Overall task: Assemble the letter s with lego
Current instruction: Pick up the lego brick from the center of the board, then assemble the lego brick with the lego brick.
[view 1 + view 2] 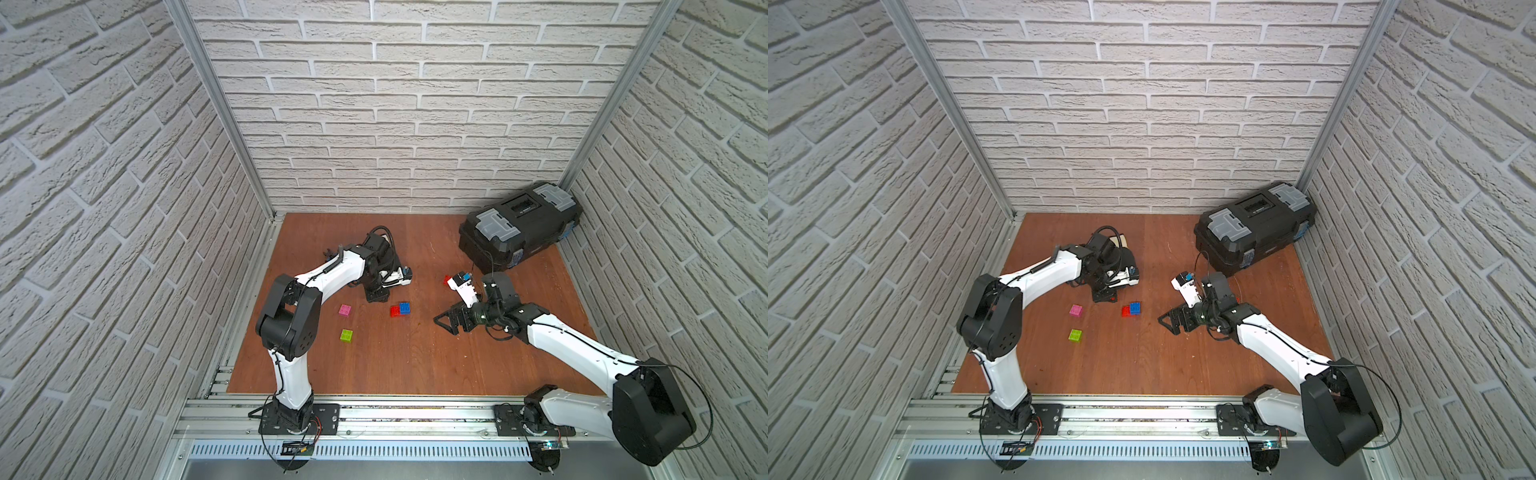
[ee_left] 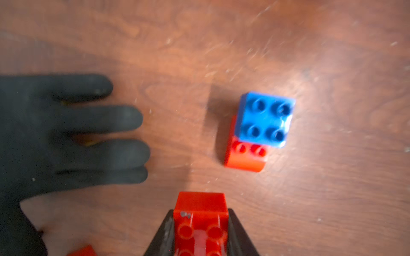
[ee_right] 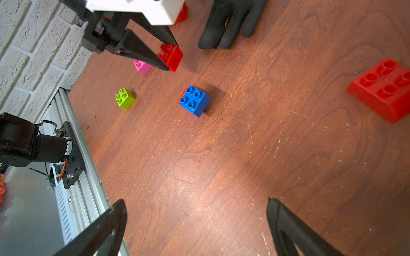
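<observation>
black toolbox (image 1: 519, 224) lid closed | left claw (image 2: 200, 211) grips red brick (image 2: 200, 200) | right claw (image 3: 196, 202) spread wide

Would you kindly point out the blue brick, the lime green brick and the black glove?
blue brick (image 3: 192, 99): right wrist view, on its studded top.
lime green brick (image 3: 123, 97): right wrist view, on its studded top.
black glove (image 3: 226, 24): right wrist view, on its fingers.

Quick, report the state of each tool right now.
Left tool: closed, holding a red brick.
Right tool: open, holding nothing.
</observation>
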